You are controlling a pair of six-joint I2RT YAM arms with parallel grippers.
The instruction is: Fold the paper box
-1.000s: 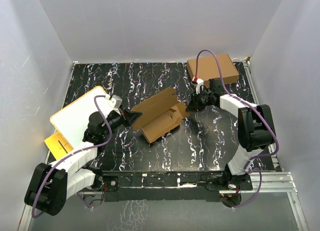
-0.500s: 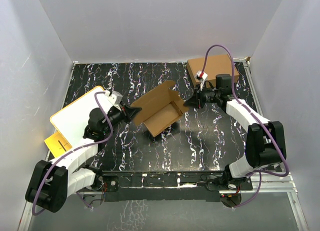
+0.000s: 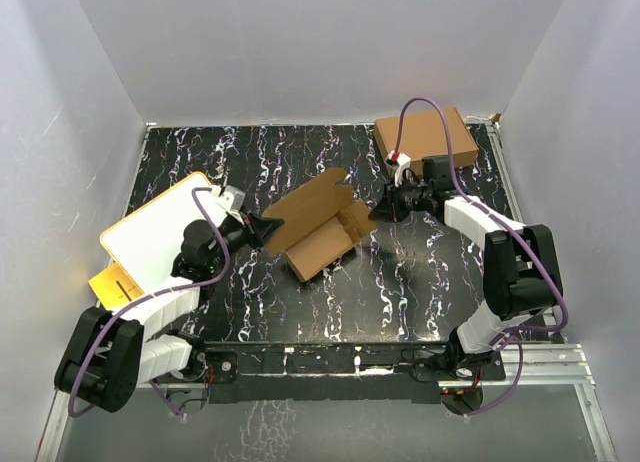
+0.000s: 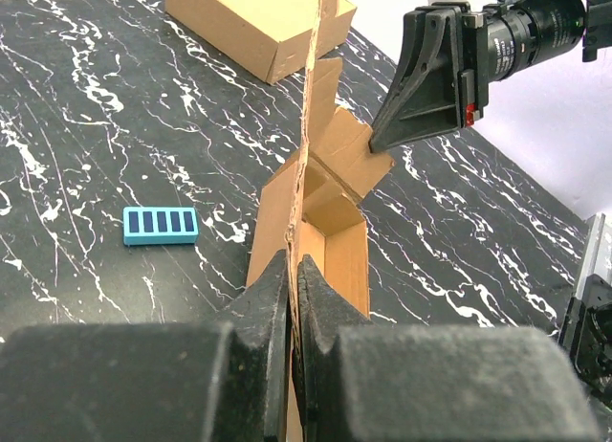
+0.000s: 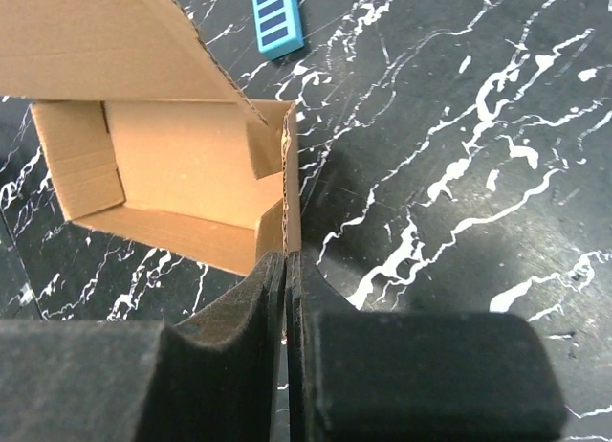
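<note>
Paper box (image 3: 320, 232) sits mid-table (image 3: 420, 272), lying diagonally between the two arms and only part-formed: an open trough facing up, with one long panel standing up along its far side. Left gripper (image 3: 264, 229) is at the box's left end, jaws closed flat on the edge of that upright panel. In the left wrist view the fingers (image 4: 273, 294) pinch the cardboard with no gap, and the panel runs straight away from them, edge-on. Right gripper (image 3: 376, 212) is at the opposite end, jaws also closed. In its wrist view the corrugated edge of the end flap runs down into the slit between the fingers (image 5: 263, 279), so it reads as a pinch on that flap. The left wrist view shows the gripper's tip right on the flap's corner. The trough interior is visible and bare, with one short end wall folded in. A small blue slotted piece (image 4: 161, 225) lies flat on the table just beside the box, not touching it. Big box (image 3: 425, 137) is in the far right corner, behind the right arm and well apart from the paper box. White board (image 3: 150, 237) with a yellow rim is at the left edge, under the left arm.
</note>
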